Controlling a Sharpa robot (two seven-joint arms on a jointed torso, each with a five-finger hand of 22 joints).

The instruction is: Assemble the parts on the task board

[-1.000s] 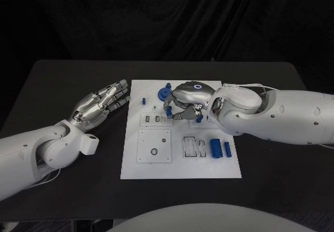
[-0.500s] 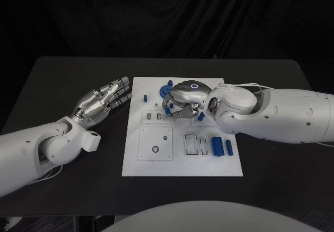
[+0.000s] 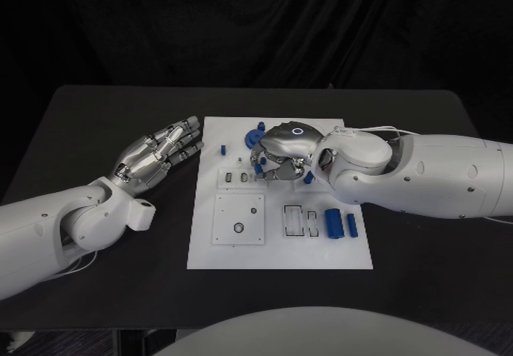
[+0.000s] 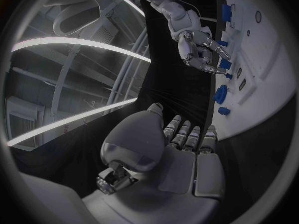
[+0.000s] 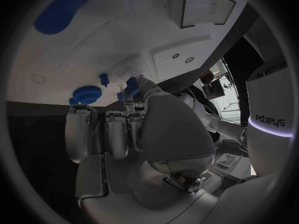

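Observation:
The white task board (image 3: 214,252) lies in the middle of the black table. My right hand (image 3: 280,154) hovers over the board's far middle with its fingers curled down. In the right wrist view it pinches a small blue part (image 5: 131,86) between the thumb and a finger. A blue gear (image 3: 252,137) and a small blue peg (image 3: 222,151) stand just left of that hand. Two blue cylinders (image 3: 340,224) lie on the board's right side. My left hand (image 3: 160,152) is held open above the table, left of the board, holding nothing.
A square white plate with holes (image 3: 237,219) and narrow rectangular slots (image 3: 294,221) sit in the board's near half. My right forearm (image 3: 428,178) covers the table to the right of the board. Bare black table (image 3: 118,297) surrounds the board.
The camera has shifted slightly. Both hands stay where they were, the right one still curled over the far middle of the board.

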